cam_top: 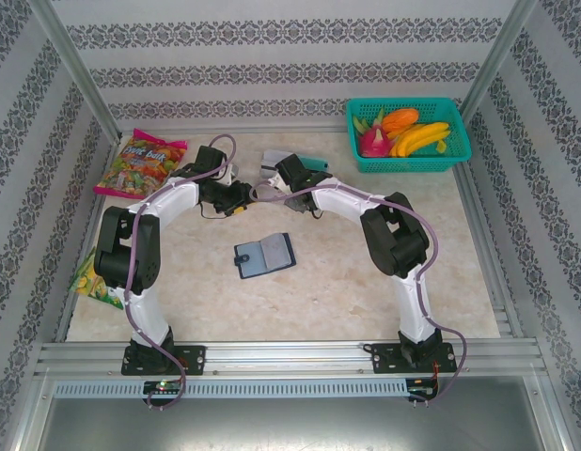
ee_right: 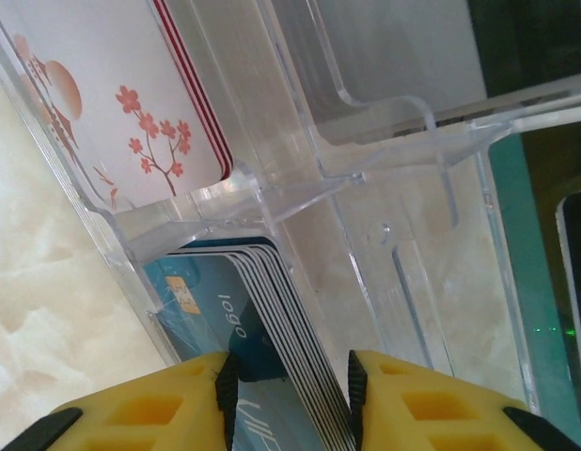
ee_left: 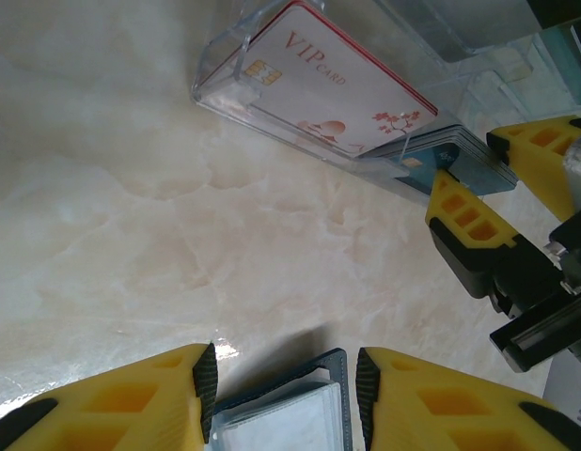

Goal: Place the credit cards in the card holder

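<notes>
Two yellow fingers of the right gripper (ee_right: 290,371) flank the blue stack of credit cards (ee_right: 225,319) at lower centre, inside the clear stand (ee_right: 394,197); whether they press on it cannot be told. Left gripper (ee_left: 286,371) stands parted, grasping nothing. The overhead view gives the whole card holder (cam_top: 264,254), open flat at frame centre; the left wrist view catches one edge of it.

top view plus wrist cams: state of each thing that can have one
card holder: open, lying flat on the table
blue credit cards: stacked on edge in the clear stand
vip card: leaning in the stand's next compartment
basket: holds fruit
right gripper: jaws either side of the blue cards, grip unclear
left gripper: jaws partly apart, grip unclear
</notes>
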